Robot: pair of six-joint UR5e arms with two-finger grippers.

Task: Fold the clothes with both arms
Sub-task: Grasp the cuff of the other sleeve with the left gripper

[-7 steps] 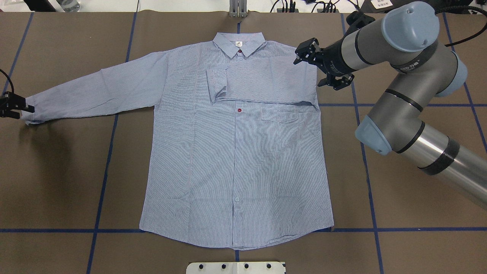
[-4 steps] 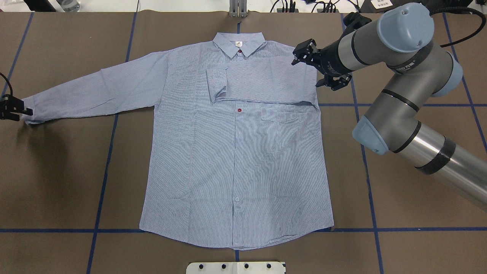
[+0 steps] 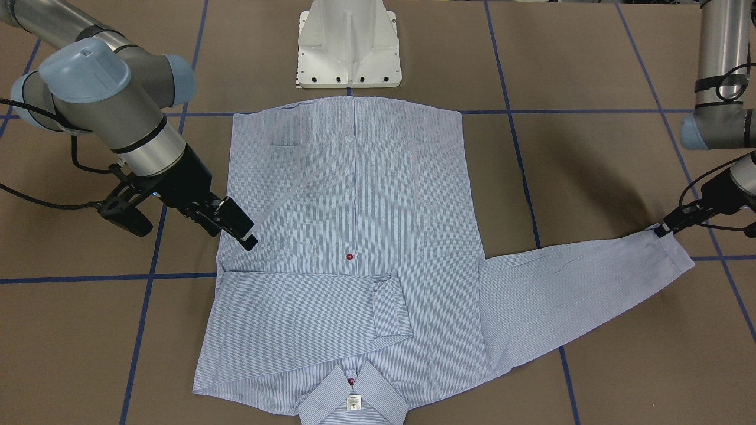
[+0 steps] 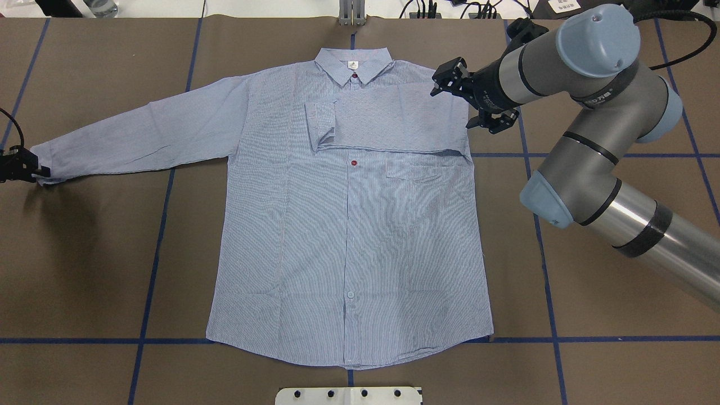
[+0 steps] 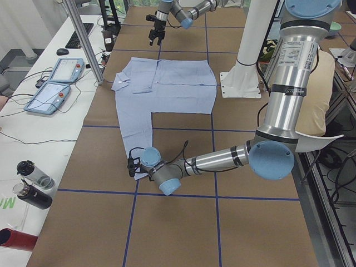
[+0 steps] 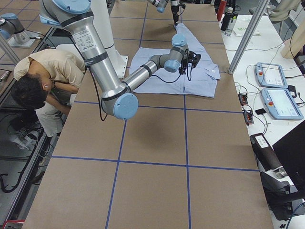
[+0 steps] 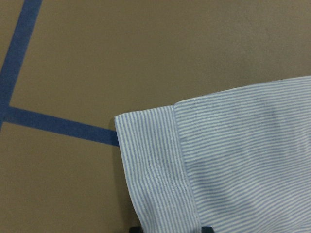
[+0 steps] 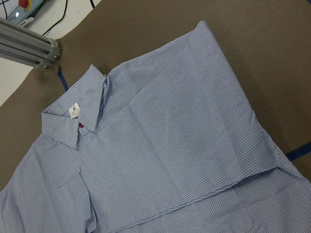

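Well, shirt lies flat, one sleeve folded in; left tool, right tool apart.

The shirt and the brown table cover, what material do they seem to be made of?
Shirt: thin woven cloth, probably cotton or a blend, matte; fine stripes and soft creases show. Table cover: perhaps brown paper or thin board, matte; flat, without gloss, blue lines across it.

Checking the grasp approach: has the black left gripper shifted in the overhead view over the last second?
Yes. Against the unmoved light-blue striped sleeve cuff, the left gripper slid slightly toward the view's bottom.
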